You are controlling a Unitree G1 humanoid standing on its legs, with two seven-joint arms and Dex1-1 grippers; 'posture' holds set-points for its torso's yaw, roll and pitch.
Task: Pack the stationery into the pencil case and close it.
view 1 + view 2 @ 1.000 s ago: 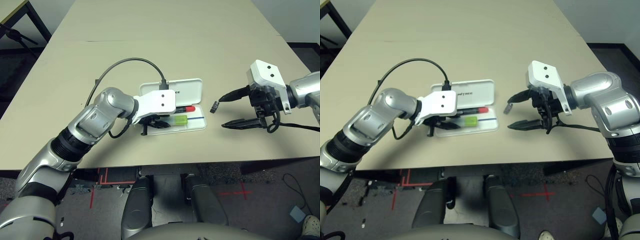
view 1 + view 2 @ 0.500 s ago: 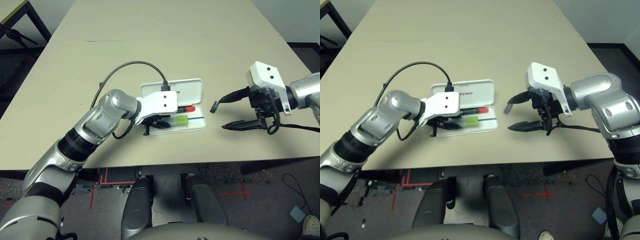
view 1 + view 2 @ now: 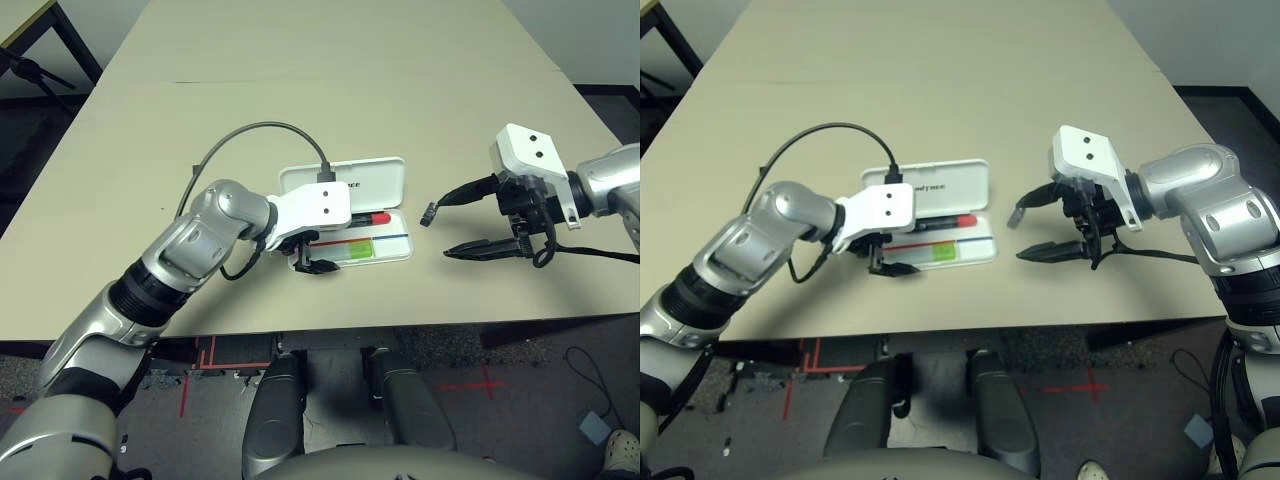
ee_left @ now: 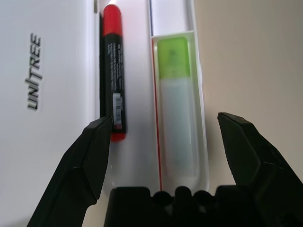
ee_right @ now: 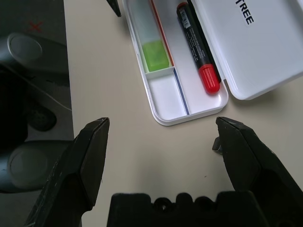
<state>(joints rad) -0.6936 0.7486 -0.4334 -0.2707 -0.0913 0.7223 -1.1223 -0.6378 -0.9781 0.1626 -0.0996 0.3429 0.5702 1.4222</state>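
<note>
The white pencil case (image 3: 370,178) lies open on the table, its lid (image 4: 57,94) printed "UNITREE". The red marker (image 4: 113,71) rests in the tray by the hinge. The pale highlighter with a green cap (image 4: 176,94) lies in the tray's front compartment. My left gripper (image 3: 316,255) stands open at the tray's left end, one finger on each side of the highlighter and touching nothing. A tiny dark clip piece (image 3: 428,213) sits on the table to the right of the case. My right gripper (image 3: 445,228) hovers open just right of it, holding nothing.
A black cable (image 3: 250,135) loops from my left wrist over the table behind the case. The table's front edge (image 3: 400,320) runs close below the case. Bare tabletop (image 3: 330,80) stretches behind the case and between both arms.
My left gripper has opened and let go of the highlighter, which now lies in the tray's front compartment. The gripper has drawn back slightly to the left. The right arm has not moved.
</note>
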